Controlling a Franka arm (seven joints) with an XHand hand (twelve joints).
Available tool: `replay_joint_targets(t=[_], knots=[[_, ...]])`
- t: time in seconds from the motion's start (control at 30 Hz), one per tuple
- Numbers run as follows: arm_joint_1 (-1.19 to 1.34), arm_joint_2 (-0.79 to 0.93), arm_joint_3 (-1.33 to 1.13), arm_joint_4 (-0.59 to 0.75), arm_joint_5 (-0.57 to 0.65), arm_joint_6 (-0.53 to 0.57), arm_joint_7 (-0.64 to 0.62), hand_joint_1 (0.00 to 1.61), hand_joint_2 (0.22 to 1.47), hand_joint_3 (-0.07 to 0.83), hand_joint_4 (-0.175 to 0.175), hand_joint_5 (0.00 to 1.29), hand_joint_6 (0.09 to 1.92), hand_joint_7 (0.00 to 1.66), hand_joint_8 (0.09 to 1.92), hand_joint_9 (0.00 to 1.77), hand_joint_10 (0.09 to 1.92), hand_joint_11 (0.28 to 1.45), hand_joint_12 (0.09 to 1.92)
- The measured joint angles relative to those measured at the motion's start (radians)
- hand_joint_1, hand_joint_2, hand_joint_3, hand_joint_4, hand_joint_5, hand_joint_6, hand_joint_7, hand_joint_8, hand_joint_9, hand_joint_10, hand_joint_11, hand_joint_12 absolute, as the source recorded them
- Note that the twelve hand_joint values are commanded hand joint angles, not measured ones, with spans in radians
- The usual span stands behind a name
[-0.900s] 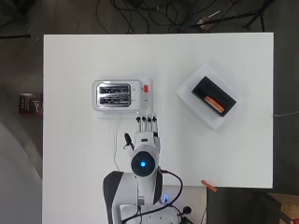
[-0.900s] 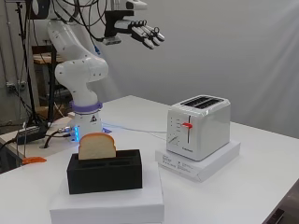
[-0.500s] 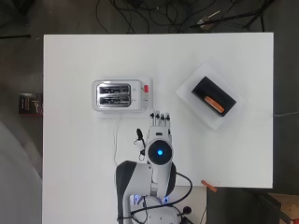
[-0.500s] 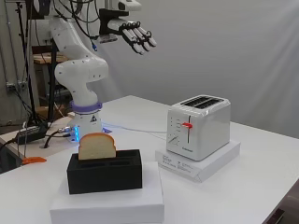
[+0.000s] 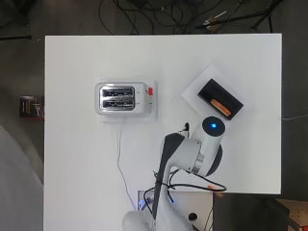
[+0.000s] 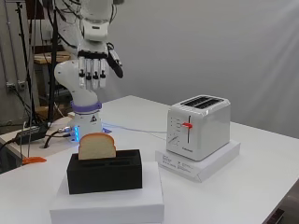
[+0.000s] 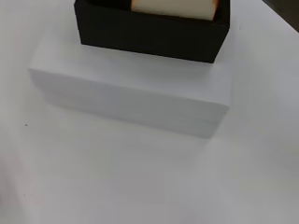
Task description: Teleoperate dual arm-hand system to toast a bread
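White counter fills most of the overhead view, with dark floor and cables seen beyond its far edge. A white toaster is set on a flat white base toward the right of the side view; its two slots are seen from above, and a red lever is seen on its front face. A thin white cord is laid across the counter from the toaster toward the arm's base.

A black holder is placed on a white block in the near part of the side view, well apart from the toaster. One slice of bread is stood upright at the holder's left end, its rounded brown crust raised above the rim. In the wrist view the same holder and the pale face of the slice are seen on the block.

The robot hand is held high above the counter, well above the bread and touching nothing. Its fingers are pointed downward, straight and close side by side, with the thumb set off to the right; nothing is held in it. In the overhead view the robot hand is hidden beneath the arm, which is positioned just beside the block. A small orange object is seen at the counter's left edge.
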Motion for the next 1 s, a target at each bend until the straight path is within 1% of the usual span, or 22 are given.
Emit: replay_joint_targets(t=[0.07,0.17,0.27,0.37,0.63,0.73,0.87,1.0], knots=[[-0.002,0.039,-0.014,0.007,-0.01,0.003,-0.01,0.23,1.05,-0.013,-0.003,0.47,0.09,0.56,0.09,0.69,0.09,0.5,0.09],[-0.004,0.068,-0.03,0.018,-0.007,0.01,-0.057,0.23,1.04,-0.01,-0.015,0.42,0.09,0.51,0.09,0.61,0.09,0.45,0.09],[-0.006,0.105,-0.037,0.057,-0.004,0.013,-0.177,0.21,1.06,0.002,-0.028,0.39,0.09,0.5,0.09,0.6,0.09,0.45,0.09],[-0.01,0.186,-0.039,0.12,-0.001,0.015,-0.279,0.19,1.08,0.008,-0.032,0.39,0.09,0.51,0.09,0.6,0.09,0.45,0.09],[-0.053,0.435,-0.092,0.293,0.044,-0.002,-0.35,0.12,1.1,0.004,-0.026,0.36,0.09,0.5,0.09,0.61,0.09,0.42,0.09],[-0.067,0.47,-0.117,0.302,0.074,0.012,-0.395,0.11,1.1,0.003,-0.031,0.36,0.09,0.5,0.09,0.6,0.09,0.42,0.09],[-0.072,0.482,-0.113,0.28,0.09,0.042,-0.452,0.11,1.11,0.008,-0.04,0.36,0.09,0.5,0.09,0.6,0.09,0.42,0.09],[-0.073,0.476,-0.102,0.256,0.109,0.096,-0.462,0.15,1.13,0.01,-0.046,0.37,0.09,0.52,0.09,0.62,0.09,0.44,0.09]])
